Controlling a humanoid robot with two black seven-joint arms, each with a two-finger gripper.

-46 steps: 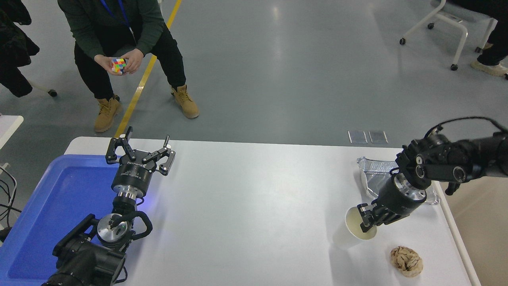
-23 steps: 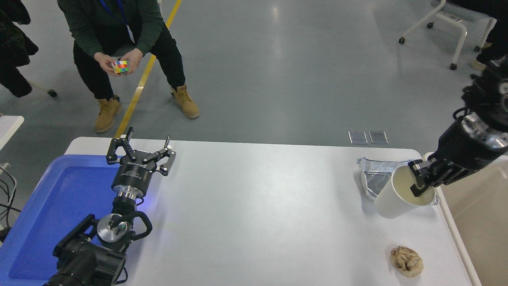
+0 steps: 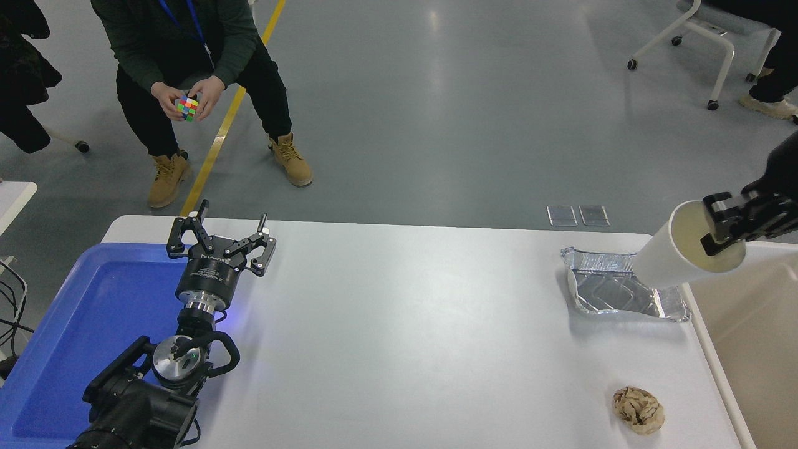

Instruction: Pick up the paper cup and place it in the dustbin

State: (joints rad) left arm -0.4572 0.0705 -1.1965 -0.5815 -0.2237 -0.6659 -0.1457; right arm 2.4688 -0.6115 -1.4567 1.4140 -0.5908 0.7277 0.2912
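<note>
Paper cup (image 3: 670, 252): carried clear of the white table (image 3: 405, 324), tilted, mouth toward camera, above the far right corner beside the foil tray (image 3: 614, 290) and just short of the dustbin (image 3: 748, 330). Right gripper (image 3: 723, 232) clamped on the rim, one finger inside the mouth, one outside. Judged light, thin-walled, easily crushed; rim roll is the stiffest part, so rim pinch looks sensible, gentle force only. Smooth wall probably slippery under tilt. Appears empty; cream inside visible. Left gripper (image 3: 221, 240) parked at lower left over the blue tray (image 3: 75, 312) edge, jaws spread wide. Crumpled brown ball (image 3: 638, 410) near the front right edge, untouched.
</note>
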